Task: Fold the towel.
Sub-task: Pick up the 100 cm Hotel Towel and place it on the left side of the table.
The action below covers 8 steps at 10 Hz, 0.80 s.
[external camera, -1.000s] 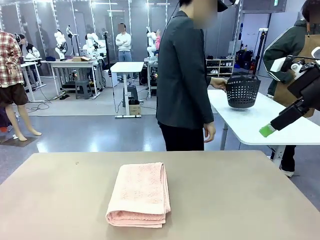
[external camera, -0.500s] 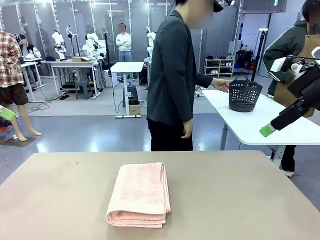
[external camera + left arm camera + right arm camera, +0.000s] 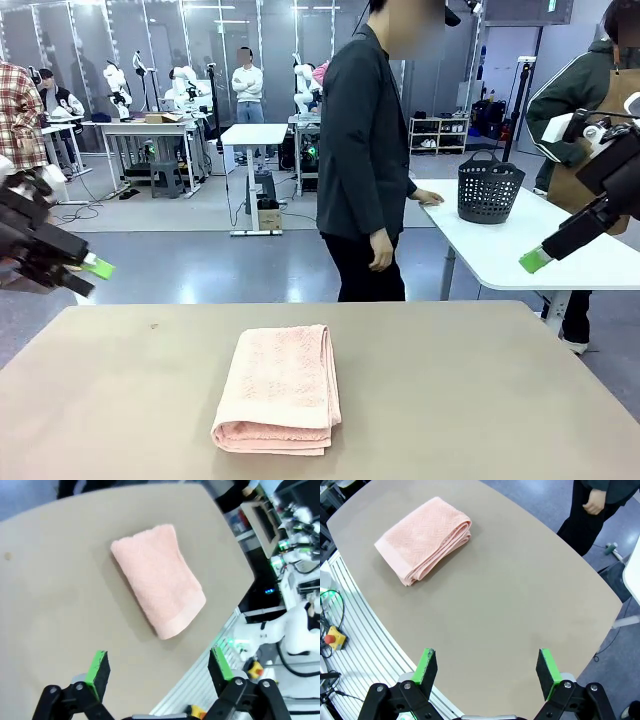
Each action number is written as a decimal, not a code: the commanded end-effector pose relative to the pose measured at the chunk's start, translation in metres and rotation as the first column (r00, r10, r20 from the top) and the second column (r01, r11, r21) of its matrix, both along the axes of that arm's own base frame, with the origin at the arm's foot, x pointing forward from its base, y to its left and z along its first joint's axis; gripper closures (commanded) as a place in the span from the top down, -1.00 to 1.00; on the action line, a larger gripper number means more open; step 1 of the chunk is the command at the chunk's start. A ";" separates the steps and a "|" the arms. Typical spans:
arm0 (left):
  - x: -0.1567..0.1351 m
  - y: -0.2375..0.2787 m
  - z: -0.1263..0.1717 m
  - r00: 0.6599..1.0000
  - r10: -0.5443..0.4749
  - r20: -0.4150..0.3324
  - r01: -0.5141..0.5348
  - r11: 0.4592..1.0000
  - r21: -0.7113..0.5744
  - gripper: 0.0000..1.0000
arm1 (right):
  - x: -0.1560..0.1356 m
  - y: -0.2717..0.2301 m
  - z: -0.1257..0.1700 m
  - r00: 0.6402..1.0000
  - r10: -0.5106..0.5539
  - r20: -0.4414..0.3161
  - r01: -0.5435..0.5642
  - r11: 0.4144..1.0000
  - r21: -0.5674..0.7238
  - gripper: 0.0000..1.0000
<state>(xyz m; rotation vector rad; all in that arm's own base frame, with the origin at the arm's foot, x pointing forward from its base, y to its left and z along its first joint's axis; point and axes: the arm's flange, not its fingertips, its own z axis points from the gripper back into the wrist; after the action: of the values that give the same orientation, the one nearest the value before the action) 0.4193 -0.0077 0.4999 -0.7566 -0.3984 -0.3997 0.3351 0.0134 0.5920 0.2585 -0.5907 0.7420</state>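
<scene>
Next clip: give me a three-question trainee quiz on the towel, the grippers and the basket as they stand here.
1. True or false: the towel lies folded on the tan table.
2. Multiple choice: the left gripper and right gripper are A) both open, holding nothing B) both shut on the towel C) one open, one shut.
3. Where does the dark basket stand?

Key
1. True.
2. A.
3. On the white table beyond the tan one, near the person's hand.
</scene>
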 end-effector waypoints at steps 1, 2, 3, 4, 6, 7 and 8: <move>0.021 -0.021 -0.021 0.997 0.038 -0.069 -0.042 0.997 -0.059 1.00 | 0.000 0.001 0.000 1.000 -0.016 -0.007 0.016 1.000 -0.002 1.00; 0.034 -0.035 -0.038 0.990 0.060 -0.129 -0.071 0.994 -0.084 1.00 | 0.000 0.001 0.000 1.000 -0.016 -0.007 0.016 1.000 -0.002 1.00; 0.044 -0.048 -0.052 0.981 0.082 -0.176 -0.098 0.992 -0.082 1.00 | 0.000 0.001 0.000 1.000 -0.016 -0.007 0.016 1.000 -0.002 1.00; 0.051 -0.058 -0.069 0.976 0.094 -0.198 -0.107 0.992 -0.060 1.00 | 0.000 0.001 0.000 1.000 -0.016 -0.007 0.016 1.000 -0.002 1.00; 0.057 -0.075 -0.104 0.962 0.114 -0.248 -0.137 0.988 -0.076 1.00 | 0.000 0.001 0.000 1.000 -0.016 -0.007 0.016 1.000 -0.002 1.00; 0.057 -0.083 -0.119 0.958 0.141 -0.249 -0.169 0.981 -0.093 1.00 | 0.000 0.001 0.000 1.000 -0.016 -0.007 0.016 1.000 -0.002 1.00; 0.055 -0.087 -0.129 0.962 0.152 -0.229 -0.178 0.979 -0.096 1.00 | 0.000 0.001 0.000 1.000 -0.016 -0.007 0.016 1.000 -0.002 1.00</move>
<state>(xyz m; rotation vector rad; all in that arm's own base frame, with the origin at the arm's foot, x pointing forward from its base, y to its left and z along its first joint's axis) 0.4730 -0.0896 0.3762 -0.8581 -0.2202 -0.1559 0.3350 0.0133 0.5922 0.2586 -0.5911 0.7424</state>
